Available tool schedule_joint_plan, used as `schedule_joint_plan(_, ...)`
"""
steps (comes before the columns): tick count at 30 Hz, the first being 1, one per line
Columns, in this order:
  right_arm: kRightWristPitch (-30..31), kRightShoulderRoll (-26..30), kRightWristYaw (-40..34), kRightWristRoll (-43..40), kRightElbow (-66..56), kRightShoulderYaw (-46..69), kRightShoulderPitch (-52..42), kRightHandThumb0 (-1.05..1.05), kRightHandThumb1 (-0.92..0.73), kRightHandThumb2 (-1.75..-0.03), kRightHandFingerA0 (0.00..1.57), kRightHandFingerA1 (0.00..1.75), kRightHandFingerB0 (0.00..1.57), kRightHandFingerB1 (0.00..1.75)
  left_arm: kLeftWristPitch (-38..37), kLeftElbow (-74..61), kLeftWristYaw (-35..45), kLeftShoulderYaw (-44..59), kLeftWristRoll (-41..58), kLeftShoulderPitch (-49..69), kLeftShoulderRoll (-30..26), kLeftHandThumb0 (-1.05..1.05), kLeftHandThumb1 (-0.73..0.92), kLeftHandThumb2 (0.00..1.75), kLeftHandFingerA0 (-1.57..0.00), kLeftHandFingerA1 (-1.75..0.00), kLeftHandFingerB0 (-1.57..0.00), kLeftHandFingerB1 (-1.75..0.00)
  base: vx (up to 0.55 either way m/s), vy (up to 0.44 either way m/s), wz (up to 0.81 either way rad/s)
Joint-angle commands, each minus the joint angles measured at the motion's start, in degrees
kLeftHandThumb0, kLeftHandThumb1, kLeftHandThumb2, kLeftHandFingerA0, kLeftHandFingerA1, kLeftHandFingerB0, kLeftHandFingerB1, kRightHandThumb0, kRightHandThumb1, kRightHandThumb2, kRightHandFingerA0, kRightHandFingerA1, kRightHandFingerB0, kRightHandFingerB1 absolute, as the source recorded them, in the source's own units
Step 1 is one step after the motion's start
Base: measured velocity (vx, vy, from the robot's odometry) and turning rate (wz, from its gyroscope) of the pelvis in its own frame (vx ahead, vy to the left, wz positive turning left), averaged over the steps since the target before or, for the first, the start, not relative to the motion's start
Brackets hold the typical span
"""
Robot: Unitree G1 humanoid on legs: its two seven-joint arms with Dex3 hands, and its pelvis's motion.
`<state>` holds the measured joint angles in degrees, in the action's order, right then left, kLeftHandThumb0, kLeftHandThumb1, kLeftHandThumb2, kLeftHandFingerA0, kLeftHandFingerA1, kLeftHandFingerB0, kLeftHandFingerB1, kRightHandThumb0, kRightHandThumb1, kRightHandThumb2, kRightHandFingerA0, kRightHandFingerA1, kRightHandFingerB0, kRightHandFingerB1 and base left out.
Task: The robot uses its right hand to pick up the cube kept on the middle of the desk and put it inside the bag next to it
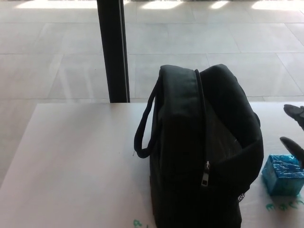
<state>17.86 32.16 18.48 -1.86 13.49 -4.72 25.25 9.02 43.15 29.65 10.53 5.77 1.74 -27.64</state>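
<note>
Green scrawl (284,206) on the desk (76,161) is unreadable.

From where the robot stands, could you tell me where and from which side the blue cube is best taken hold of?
Probably from above and the right. The blue cube sits flat on the desk, its left face close beside the black bag. Its top and right side look free, and the right hand is already there, so pinch its front and back faces.

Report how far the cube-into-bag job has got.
Nothing is done yet: the small blue plastic-wrapped cube sits on the white desk, right of the upright black fabric bag. In hand: the right robot hand shows at the picture's right edge, fingers apart above the cube, holding nothing. Left: grasp, lift, drop into the bag.
</note>
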Motion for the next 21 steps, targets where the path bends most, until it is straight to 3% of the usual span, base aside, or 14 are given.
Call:
schedule_joint_plan(1, -3.13, -1.25, -2.71, 4.94, 3.83, -1.01, 1.31, -1.02, -0.63, -1.00, 0.00, 0.09, 0.00, 0.00, 0.78, -0.01, 0.18, 0.41, 0.33, 0.58, -1.02, -0.74, 0.69, 0.59, -0.30, -0.51, -0.22, -0.37, 0.00, 0.000, 0.00)
schedule_joint_plan(8, -5.44, 0.82, -3.39, 11.40, 8.31, -5.24, 2.50, -1.02, -0.63, -1.01, 0.00, 0.10, 0.00, 0.00, 0.31, -0.33, 0.72, 0.29, 0.32, 0.82, -1.21, -0.72, 0.69, 0.60, -0.28, -0.50, -0.21, -0.38, 0.00, 0.000, 0.00)
schedule_joint_plan(9, -5.55, 0.79, -3.73, 12.12, 9.54, -5.73, 2.75, -1.01, -0.62, -0.99, 0.00, 0.10, 0.00, 0.00, 0.10, -0.18, 0.84, 0.26, 0.28, 0.80, -1.24, -0.76, 0.54, 0.85, -0.23, -0.54, -0.18, -0.46, 0.00, 0.000, 0.00)
schedule_joint_plan(11, -6.11, 0.65, -4.13, 12.95, 11.34, -6.20, 3.19, -0.96, -0.58, -0.99, 0.00, 0.16, 0.00, 0.06, 0.54, -0.74, 0.94, 0.64, 0.73, 1.04, -1.13, -0.75, 0.54, 0.85, -0.23, -0.55, -0.18, -0.47, 0.00, 0.000, 0.00)
schedule_joint_plan(12, -5.48, 0.62, -4.35, 13.47, 11.60, -6.37, 3.41, -0.98, -0.56, -0.88, 0.00, 0.00, 0.00, 0.04, 1.08, -0.96, 0.67, 0.46, 0.47, 0.82, -1.14, -0.74, 0.69, 0.59, -0.29, -0.50, -0.22, -0.37, 0.00, 0.000, 0.00)
schedule_joint_plan(13, -5.95, 0.47, -4.75, 14.00, 12.80, -6.71, 3.53, -0.90, -0.51, -0.84, 0.00, 0.00, 0.00, 0.10, 1.32, -0.84, 0.71, 0.75, 0.75, 0.74, -1.06, -0.75, 0.52, 0.87, -0.25, -0.56, -0.18, -0.47, 0.00, 0.000, 0.00)
schedule_joint_plan(14, -6.01, 0.28, -5.07, 14.54, 13.59, -6.99, 3.70, -0.96, -0.55, -0.87, 0.00, 0.00, 0.00, 0.05, 1.94, -0.86, 0.71, 0.98, 1.01, 0.51, -1.03, -0.73, 0.68, 0.59, -0.29, -0.52, -0.22, -0.37, 0.00, 0.000, 0.00)
schedule_joint_plan(15, -5.17, 0.33, -4.98, 16.52, 14.18, -8.81, 3.39, -0.97, -0.57, -0.95, 0.00, 0.13, 0.00, 0.06, 1.50, -0.65, 0.63, 0.81, 0.64, 0.37, -1.15, -0.74, 0.68, 0.59, -0.29, -0.51, -0.22, -0.38, 0.00, 0.000, 0.00)
schedule_joint_plan(18, -5.02, 0.18, -4.86, 17.61, 14.38, -10.07, 2.78, -0.97, -0.57, -0.94, 0.00, 0.12, 0.00, 0.05, 1.84, -1.01, 0.78, 0.77, 0.60, 0.21, -1.21, -0.74, 0.68, 0.59, -0.30, -0.51, -0.22, -0.37, 0.00, 0.000, 0.00)
schedule_joint_plan(19, -5.11, -0.06, -5.10, 17.94, 14.44, -10.41, 2.64, -0.98, -0.57, -0.93, 0.00, 0.09, 0.02, 0.03, 1.74, -0.78, 1.16, 0.83, 0.76, 0.09, -1.20, -0.76, 0.53, 0.85, -0.23, -0.55, -0.17, -0.46, 0.00, 0.000, 0.00)
schedule_joint_plan(20, -5.27, -0.43, -5.29, 18.79, 14.08, -11.32, 2.51, -0.99, -0.57, -0.93, 0.00, 0.09, 0.02, 0.04, 2.03, -0.35, 1.32, 0.93, 0.97, -0.41, -1.09, -0.73, 0.68, 0.59, -0.27, -0.51, -0.19, -0.37, 0.00, 0.000, 0.00)
schedule_joint_plan(21, -5.33, -0.54, -5.35, 19.12, 13.93, -11.65, 2.48, -0.99, -0.57, -0.93, 0.00, 0.09, 0.02, 0.04, 2.17, -0.20, 1.33, 0.96, 1.02, -0.62, -1.04, -0.73, 0.68, 0.59, -0.27, -0.51, -0.19, -0.37, 0.00, 0.000, 0.00)
